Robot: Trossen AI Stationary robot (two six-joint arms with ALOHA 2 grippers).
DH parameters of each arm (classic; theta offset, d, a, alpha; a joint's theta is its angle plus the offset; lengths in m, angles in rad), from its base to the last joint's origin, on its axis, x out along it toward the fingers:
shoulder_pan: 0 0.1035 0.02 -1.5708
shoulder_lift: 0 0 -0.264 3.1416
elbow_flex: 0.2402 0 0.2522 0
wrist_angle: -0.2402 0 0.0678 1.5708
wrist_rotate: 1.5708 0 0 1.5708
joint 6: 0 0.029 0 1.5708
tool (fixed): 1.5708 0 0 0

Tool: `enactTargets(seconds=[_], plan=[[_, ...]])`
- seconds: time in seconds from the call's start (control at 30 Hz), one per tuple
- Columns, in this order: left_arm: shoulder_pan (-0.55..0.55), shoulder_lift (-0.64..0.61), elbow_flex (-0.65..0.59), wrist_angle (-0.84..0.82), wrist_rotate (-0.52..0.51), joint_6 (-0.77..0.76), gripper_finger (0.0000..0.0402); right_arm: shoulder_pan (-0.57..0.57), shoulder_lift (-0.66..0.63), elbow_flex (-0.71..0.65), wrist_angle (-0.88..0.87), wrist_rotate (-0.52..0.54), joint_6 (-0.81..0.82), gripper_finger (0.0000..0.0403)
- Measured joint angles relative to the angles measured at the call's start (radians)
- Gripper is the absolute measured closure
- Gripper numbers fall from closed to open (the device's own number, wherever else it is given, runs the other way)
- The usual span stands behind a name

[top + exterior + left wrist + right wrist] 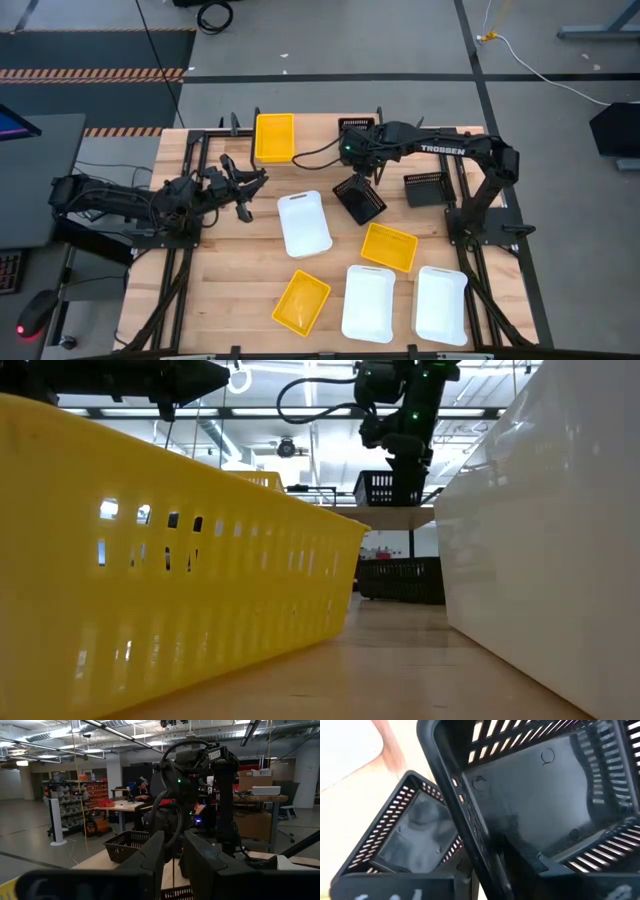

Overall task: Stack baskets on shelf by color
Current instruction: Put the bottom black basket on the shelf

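My right gripper (357, 168) hangs over the table's middle, shut on a black mesh basket (360, 198) by the far edge. In the low view this basket (385, 488) hovers just above the shelf's light wood top (400, 517). The right wrist view shows a second black basket (410, 837) lying lower down, beside the held one. A yellow basket (275, 136) sits on the shelf near the far edge. My left gripper (248, 192) waits open left of the white basket (303, 222), touching nothing. My right gripper holds the black basket by one mesh side wall at its rim (470, 820). One finger (520, 855) is inside the basket and the other is outside. The fingers come from above, pointing down. The basket is lifted clear and hangs about level, its open side turned toward the wrist.
On the near half lie two yellow baskets (389, 246) (301, 301) and two white ones (368, 303) (440, 305). More black baskets sit at the right (425, 188) and in the middle. Black shelf legs (200, 160) stand on both sides.
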Motion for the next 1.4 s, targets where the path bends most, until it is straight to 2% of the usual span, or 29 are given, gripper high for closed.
enactTargets(seconds=[0.43, 1.07, 1.4], plan=[[0.000, 0.000, 0.000, -0.008, 0.000, -0.015, 0.0324, -0.055, -0.042, 0.000, -0.015, 0.011, -0.006, 0.0316], [0.000, 0.000, 0.000, -0.008, 0.011, -0.016, 0.0324, -0.049, -0.077, 0.000, 0.008, -0.044, 0.000, 0.0314], [0.000, 0.000, 0.000, -0.009, 0.011, -0.016, 0.0324, -0.048, -0.077, 0.000, 0.014, -0.045, -0.005, 0.0280]])
